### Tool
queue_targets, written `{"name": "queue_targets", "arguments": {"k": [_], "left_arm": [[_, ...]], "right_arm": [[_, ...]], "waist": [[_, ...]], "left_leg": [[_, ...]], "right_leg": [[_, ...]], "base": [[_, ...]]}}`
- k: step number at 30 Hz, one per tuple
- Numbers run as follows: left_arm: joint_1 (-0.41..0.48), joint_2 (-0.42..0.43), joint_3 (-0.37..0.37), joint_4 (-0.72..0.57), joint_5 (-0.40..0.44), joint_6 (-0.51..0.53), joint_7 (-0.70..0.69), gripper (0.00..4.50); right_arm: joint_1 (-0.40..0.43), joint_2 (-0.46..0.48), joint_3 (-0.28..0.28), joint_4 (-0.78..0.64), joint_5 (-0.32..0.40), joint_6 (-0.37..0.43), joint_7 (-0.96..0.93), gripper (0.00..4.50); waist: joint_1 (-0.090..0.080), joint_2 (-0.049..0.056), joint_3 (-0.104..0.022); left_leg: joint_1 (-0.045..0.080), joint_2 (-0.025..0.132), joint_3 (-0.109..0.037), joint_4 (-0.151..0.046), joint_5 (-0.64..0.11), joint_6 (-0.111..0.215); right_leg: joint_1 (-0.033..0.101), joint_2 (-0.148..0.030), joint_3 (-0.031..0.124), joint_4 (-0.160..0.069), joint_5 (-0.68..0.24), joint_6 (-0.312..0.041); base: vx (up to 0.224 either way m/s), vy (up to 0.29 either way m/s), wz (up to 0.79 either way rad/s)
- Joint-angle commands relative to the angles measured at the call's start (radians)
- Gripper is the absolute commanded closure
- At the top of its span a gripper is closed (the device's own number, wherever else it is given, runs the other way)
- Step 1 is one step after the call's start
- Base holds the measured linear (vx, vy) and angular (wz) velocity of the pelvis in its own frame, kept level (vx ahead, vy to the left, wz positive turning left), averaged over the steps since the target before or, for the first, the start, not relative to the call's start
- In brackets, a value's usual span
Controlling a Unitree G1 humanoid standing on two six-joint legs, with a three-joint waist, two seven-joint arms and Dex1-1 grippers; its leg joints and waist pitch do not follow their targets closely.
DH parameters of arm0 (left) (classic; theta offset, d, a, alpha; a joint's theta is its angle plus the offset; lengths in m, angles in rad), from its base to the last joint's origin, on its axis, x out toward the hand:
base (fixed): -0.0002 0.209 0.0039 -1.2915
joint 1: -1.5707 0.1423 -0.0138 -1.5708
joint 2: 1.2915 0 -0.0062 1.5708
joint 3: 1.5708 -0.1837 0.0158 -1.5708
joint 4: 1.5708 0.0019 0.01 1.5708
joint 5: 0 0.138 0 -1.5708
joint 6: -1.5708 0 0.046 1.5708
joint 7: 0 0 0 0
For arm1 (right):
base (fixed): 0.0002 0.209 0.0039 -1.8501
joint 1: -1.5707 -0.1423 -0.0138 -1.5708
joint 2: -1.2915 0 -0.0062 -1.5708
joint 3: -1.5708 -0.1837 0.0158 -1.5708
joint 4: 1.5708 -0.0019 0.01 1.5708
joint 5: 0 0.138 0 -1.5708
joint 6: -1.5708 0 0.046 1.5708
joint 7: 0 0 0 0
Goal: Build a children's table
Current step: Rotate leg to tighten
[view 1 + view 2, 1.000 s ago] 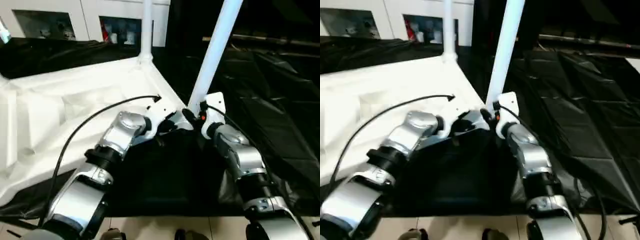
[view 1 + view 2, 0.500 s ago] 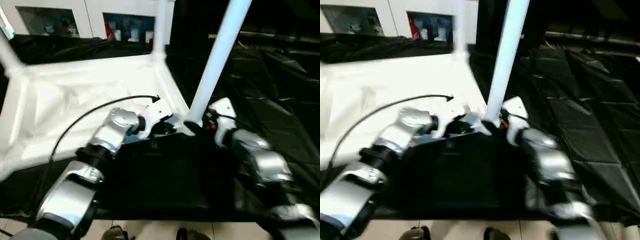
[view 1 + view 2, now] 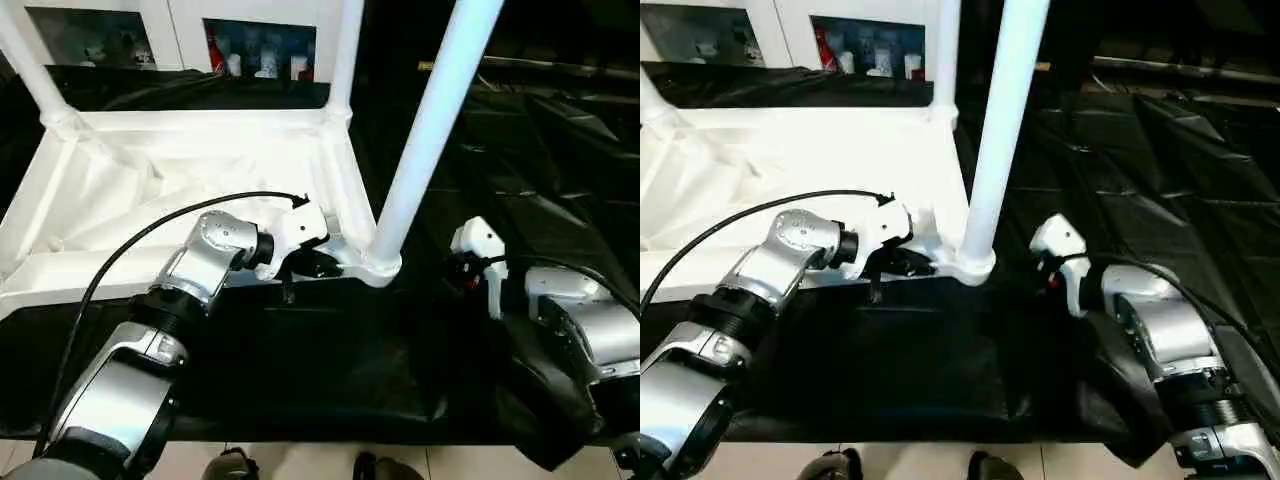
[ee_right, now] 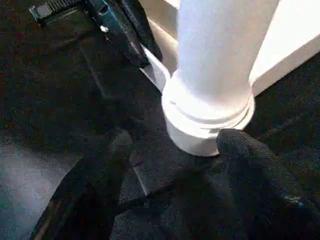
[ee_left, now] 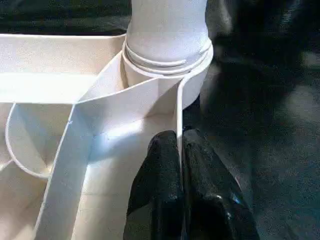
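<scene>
The white tabletop (image 3: 180, 180) lies upside down on a black sheet, with three white legs standing in its corner sockets. The nearest leg (image 3: 432, 120) rises from the near right socket (image 3: 378, 265). My left gripper (image 5: 179, 142) is shut on the tabletop's thin rim wall just beside that socket, also seen from above (image 3: 312, 264). My right gripper (image 4: 177, 137) is open and stands off to the right of the socket, its fingers (image 4: 240, 150) spread on either side, apart from it. Its white wrist housing (image 3: 478, 243) hovers over the sheet.
A black sheet (image 3: 560, 150) covers the floor around and under the tabletop. A white glass-door cabinet (image 3: 260, 40) stands at the back. A black cable (image 3: 150, 235) loops over my left forearm. The other two legs (image 3: 345, 50) (image 3: 30, 70) stand at the far corners.
My right gripper has opened, moved away from the near leg and drawn back to the right. The leg now stands more upright in its socket. The left gripper keeps its hold; the camera has shifted.
</scene>
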Motion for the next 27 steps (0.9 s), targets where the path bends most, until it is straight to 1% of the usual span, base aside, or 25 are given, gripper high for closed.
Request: {"name": "queue_targets", "arguments": {"k": [1,4,6,7,9,13,14,15,17,19,21,22,23,25,26,27], "left_arm": [[0.040,-0.018,-0.030,0.000,-0.030,0.008,-0.050,4.50],[0.045,-0.017,-0.034,-0.014,-0.038,0.013,-0.069,4.50],[0.048,-0.015,-0.035,-0.019,-0.036,0.013,-0.071,4.50],[0.049,-0.014,-0.035,-0.020,-0.036,0.013,-0.072,4.50],[0.055,-0.011,-0.036,-0.030,-0.035,0.015,-0.080,4.50],[0.059,-0.009,-0.036,-0.036,-0.033,0.017,-0.084,4.50],[0.063,-0.011,-0.034,-0.038,-0.027,0.003,-0.069,4.50],[0.064,-0.012,-0.033,-0.038,-0.024,-0.005,-0.060,4.50],[0.059,-0.025,-0.017,-0.025,-0.019,-0.043,-0.006,4.50],[0.056,-0.035,-0.002,-0.026,-0.029,-0.055,0.015,4.50],[0.060,-0.039,0.023,-0.050,-0.047,-0.062,0.032,4.50],[0.062,-0.037,0.026,-0.058,-0.049,-0.058,0.033,4.22],[0.069,-0.033,0.036,-0.082,-0.058,-0.045,0.035,4.22],[0.079,-0.026,0.049,-0.113,-0.070,-0.029,0.036,3.93],[0.092,-0.016,0.057,-0.150,-0.082,-0.011,0.029,3.89],[0.101,-0.009,0.062,-0.174,-0.090,0.000,0.023,3.84]], "right_arm": [[-0.015,0.012,0.009,-0.016,-0.013,-0.016,-0.014,1.48],[-0.026,0.023,0.014,-0.010,-0.019,-0.027,-0.021,1.48],[-0.032,0.027,0.018,-0.002,-0.024,-0.034,-0.023,1.48],[-0.033,0.028,0.020,0.000,-0.024,-0.035,-0.023,1.48],[-0.037,0.033,0.026,0.002,-0.025,-0.040,-0.022,1.48],[-0.038,0.040,0.027,0.003,-0.029,-0.044,-0.021,1.48],[-0.034,0.039,0.030,0.000,-0.032,-0.044,-0.014,1.48],[-0.032,0.038,0.032,-0.003,-0.033,-0.043,-0.011,1.48],[-0.014,0.019,0.039,-0.020,-0.028,-0.037,0.007,1.48],[0.001,0.003,0.041,-0.036,-0.027,-0.032,0.017,1.48],[0.037,-0.024,0.034,-0.069,-0.027,-0.026,0.026,1.48],[0.045,-0.030,0.031,-0.079,-0.026,-0.024,0.026,1.41],[0.061,-0.042,0.022,-0.096,-0.022,-0.016,0.028,1.41],[0.079,-0.057,0.012,-0.116,-0.017,-0.007,0.029,1.38],[0.094,-0.069,0.005,-0.132,-0.011,-0.001,0.030,1.38],[0.103,-0.077,0.000,-0.142,-0.007,0.003,0.030,1.38]], "waist": [[-0.001,-0.014,-0.061],[0.000,-0.013,-0.062],[0.001,-0.012,-0.062],[0.001,-0.014,-0.062],[0.003,-0.015,-0.063],[0.003,-0.013,-0.064],[0.004,-0.019,-0.068],[0.005,-0.018,-0.067],[0.005,-0.019,-0.069],[0.008,-0.018,-0.071],[0.014,-0.011,-0.077],[0.014,-0.014,-0.077],[0.016,-0.009,-0.078],[0.015,-0.013,-0.080],[0.017,0.000,-0.085],[0.016,-0.006,-0.085]], "left_leg": [[0.016,0.013,0.005,-0.045,-0.125,0.115],[0.016,0.012,0.006,-0.043,-0.107,0.121],[0.018,0.012,0.007,-0.042,-0.106,0.124],[0.017,0.012,0.007,-0.042,-0.107,0.125],[0.017,0.012,0.007,-0.042,-0.113,0.125],[0.018,0.012,0.007,-0.042,-0.115,0.123],[0.019,0.013,0.007,-0.041,-0.116,0.122],[0.018,0.013,0.006,-0.041,-0.114,0.122],[0.017,0.012,0.006,-0.040,-0.119,0.124],[0.019,0.013,0.006,-0.038,-0.122,0.123],[0.020,0.014,0.004,-0.037,-0.132,0.117],[0.017,0.013,0.004,-0.036,-0.126,0.117],[0.016,0.014,0.003,-0.036,-0.128,0.116],[0.015,0.012,0.003,-0.033,-0.132,0.116],[0.016,0.013,0.002,-0.032,-0.140,0.114],[0.014,0.014,0.002,-0.031,-0.138,0.113]], "right_leg": [[0.057,-0.026,0.016,-0.041,-0.071,-0.262],[0.060,-0.026,0.016,-0.036,-0.034,-0.273],[0.060,-0.026,0.016,-0.035,-0.026,-0.277],[0.060,-0.026,0.016,-0.036,-0.028,-0.276],[0.061,-0.027,0.016,-0.036,-0.038,-0.276],[0.060,-0.027,0.017,-0.035,-0.046,-0.274],[0.062,-0.027,0.016,-0.034,-0.048,-0.274],[0.062,-0.028,0.016,-0.033,-0.048,-0.274],[0.062,-0.028,0.016,-0.035,-0.058,-0.269],[0.063,-0.029,0.017,-0.034,-0.064,-0.265],[0.065,-0.030,0.018,-0.034,-0.075,-0.262],[0.066,-0.028,0.018,-0.031,-0.057,-0.263],[0.066,-0.029,0.018,-0.031,-0.058,-0.263],[0.068,-0.029,0.017,-0.028,-0.042,-0.272],[0.068,-0.030,0.017,-0.028,-0.039,-0.283],[0.068,-0.029,0.017,-0.026,-0.022,-0.288]], "base": [[0.000,0.000,0.00],[0.000,0.000,0.00],[0.000,0.000,0.00],[0.000,0.000,0.00],[0.000,0.000,0.00],[0.000,0.000,0.00],[0.000,0.000,0.00],[0.000,0.000,0.00],[0.000,0.000,0.00],[0.000,0.000,0.00],[0.000,0.000,0.00],[0.000,0.000,0.00],[0.000,0.000,0.00],[0.000,0.000,0.00],[0.000,0.000,0.00],[0.000,0.000,0.00]]}}
